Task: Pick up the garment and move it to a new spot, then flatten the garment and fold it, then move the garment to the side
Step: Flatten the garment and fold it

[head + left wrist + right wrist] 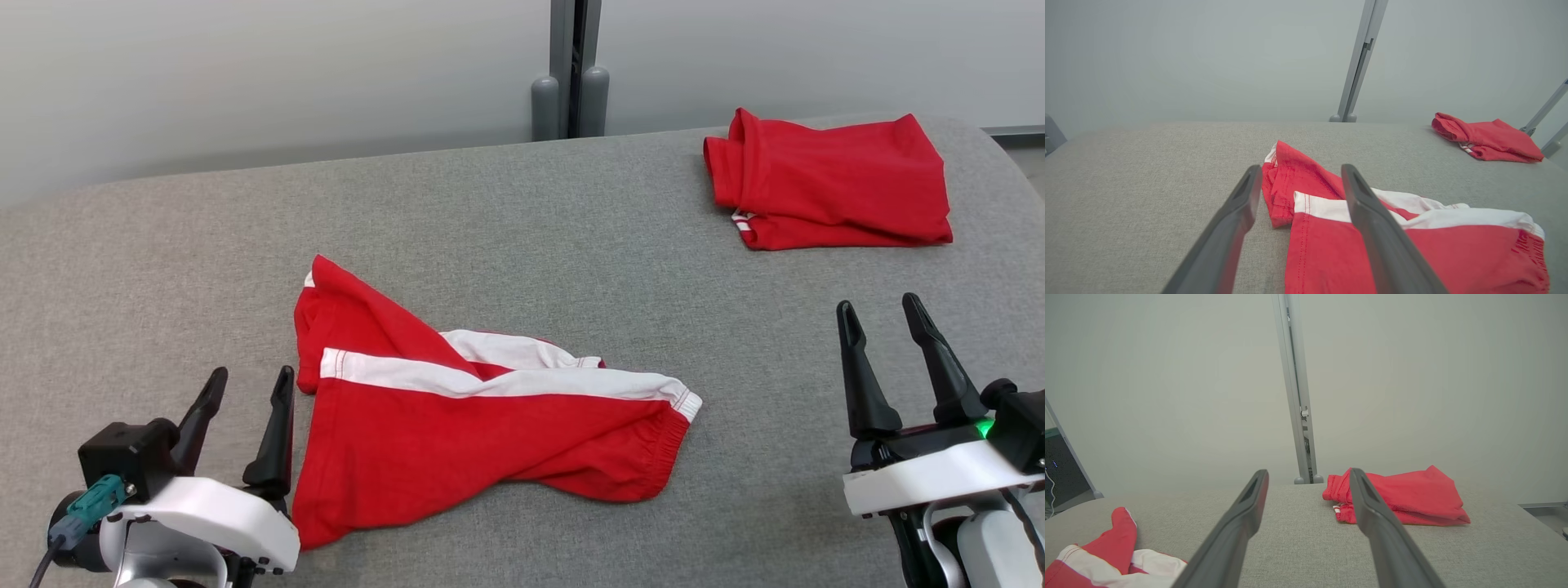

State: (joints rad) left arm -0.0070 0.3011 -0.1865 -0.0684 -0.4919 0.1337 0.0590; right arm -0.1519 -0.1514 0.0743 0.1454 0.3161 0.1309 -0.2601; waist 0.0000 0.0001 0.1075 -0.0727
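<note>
Here, a wide grey table [522,204] is carrying crumpled red shorts [490,433] with a white band, lying front left, and a folded red garment [824,184] sitting far right. Being twisted, the shorts are likely risking a one-layer pinch that bunches them worse. The left claw [251,373] is hovering just beside their left edge, the right claw [879,305] well apart; both are pointing forward, fingers spread, gripping nothing.

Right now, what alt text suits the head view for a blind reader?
A crumpled red garment with white bands lies on a table beside the open left end effector. Beyond the open right end effector lies a folded red garment.
</note>
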